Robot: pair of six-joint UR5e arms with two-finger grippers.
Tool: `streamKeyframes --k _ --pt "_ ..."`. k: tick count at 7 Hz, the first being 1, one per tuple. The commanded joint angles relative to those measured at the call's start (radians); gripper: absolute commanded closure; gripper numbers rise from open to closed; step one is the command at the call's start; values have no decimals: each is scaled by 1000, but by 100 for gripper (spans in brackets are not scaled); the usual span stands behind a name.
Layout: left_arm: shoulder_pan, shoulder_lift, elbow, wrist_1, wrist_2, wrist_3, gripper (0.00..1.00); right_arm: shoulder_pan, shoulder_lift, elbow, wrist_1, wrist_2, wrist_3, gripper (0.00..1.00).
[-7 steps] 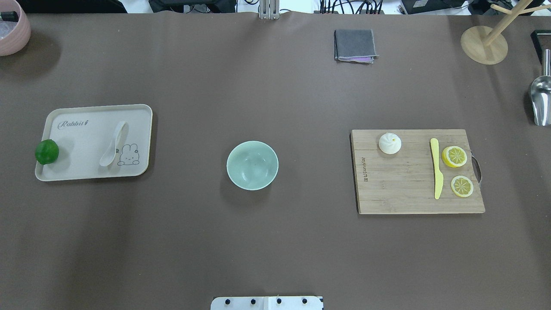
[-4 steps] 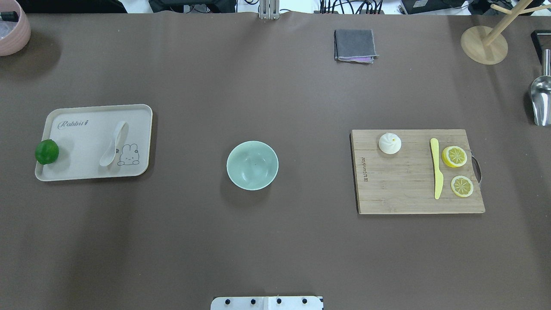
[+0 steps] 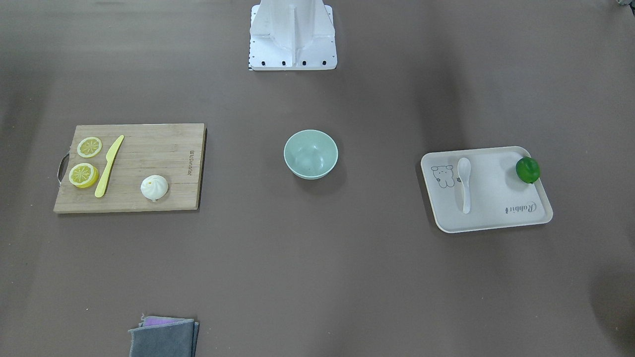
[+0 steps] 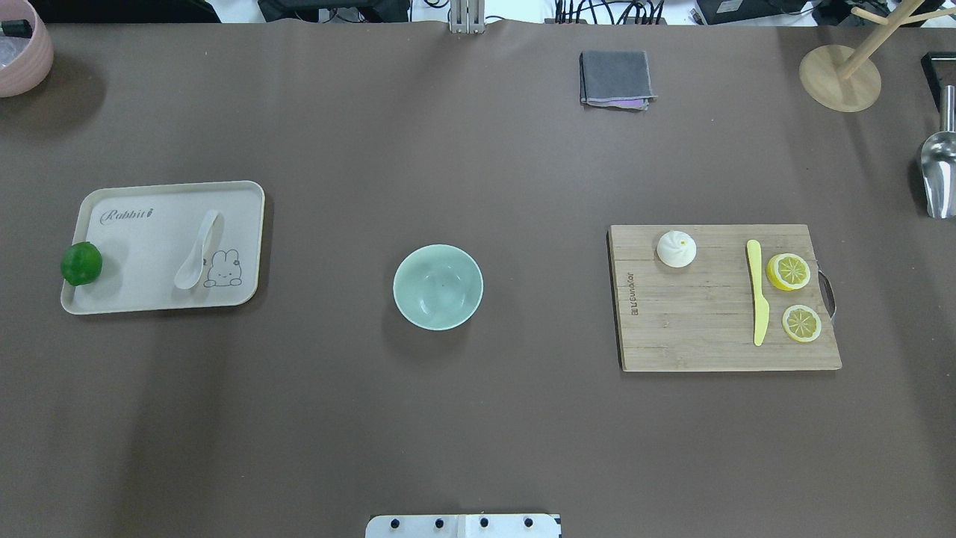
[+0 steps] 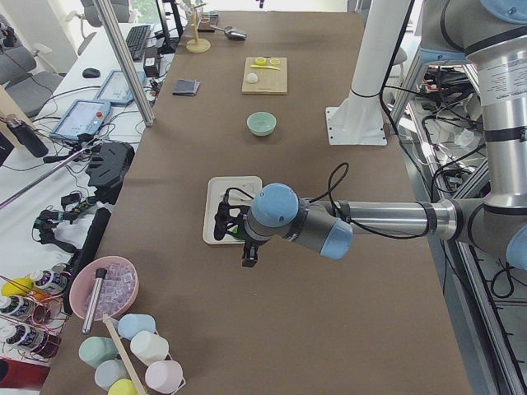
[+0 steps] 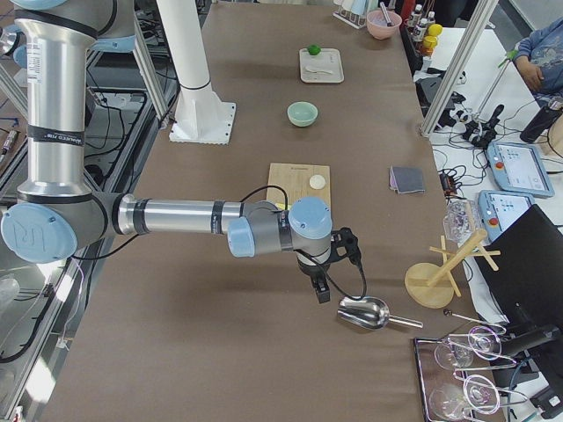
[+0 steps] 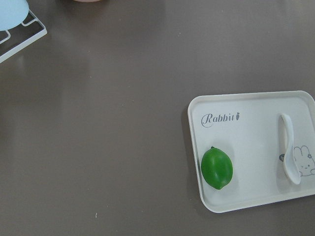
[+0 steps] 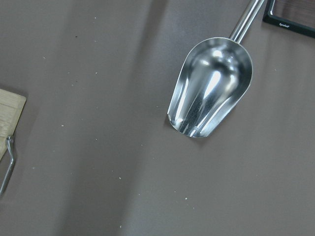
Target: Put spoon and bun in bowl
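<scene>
The white spoon (image 4: 197, 252) lies on a beige tray (image 4: 149, 299) at the table's left, also seen in the left wrist view (image 7: 289, 155). The white pleated bun (image 4: 677, 249) sits on a wooden cutting board (image 4: 694, 329) at the right. The mint-green bowl (image 4: 438, 287) stands empty in the middle. My left gripper (image 5: 248, 257) hangs above the table just outside the tray's outer end. My right gripper (image 6: 322, 290) hangs beyond the board, above a steel scoop. Both show only in the side views, and both are open.
A green lime (image 4: 81, 263) sits on the tray's left edge. A yellow knife (image 4: 757, 291) and lemon slices (image 4: 789, 271) lie on the board. A steel scoop (image 4: 937, 172), a wooden stand (image 4: 840, 78), a grey cloth (image 4: 616, 78) and a pink bowl (image 4: 22, 52) line the edges.
</scene>
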Motion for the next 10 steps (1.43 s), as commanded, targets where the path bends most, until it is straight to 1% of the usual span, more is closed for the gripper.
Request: streamKeyframes --k 1,2,3,4,5,6,7,8,9,10 --pt "25 1 2 -80 -43 -24 3 -18 2 -1 48 6 0 0" --pt "100 -67 2 -76 -29 -49 3 -29 1 -1 75 23 17 0" --pt "204 -143 6 -74 62 -164 9 -50 2 3 79 63 113 0" --pt "331 -213 9 -73 168 -258 13 -90 2 38 80 77 179 0" --pt "428 -282 40 -70 251 -324 12 -151 7 86 80 75 285 0" --pt "503 -345 86 -71 305 -374 13 -230 8 147 80 65 418 2" --pt "574 -376 112 -73 362 -408 9 -299 39 169 80 63 475 2" --pt "641 -407 146 -71 429 -409 5 -349 77 169 80 60 543 2" --pt "677 -459 195 -71 448 -411 9 -402 115 173 80 25 593 2" --pt "706 -494 248 -74 453 -408 17 -459 152 181 80 -10 658 2"
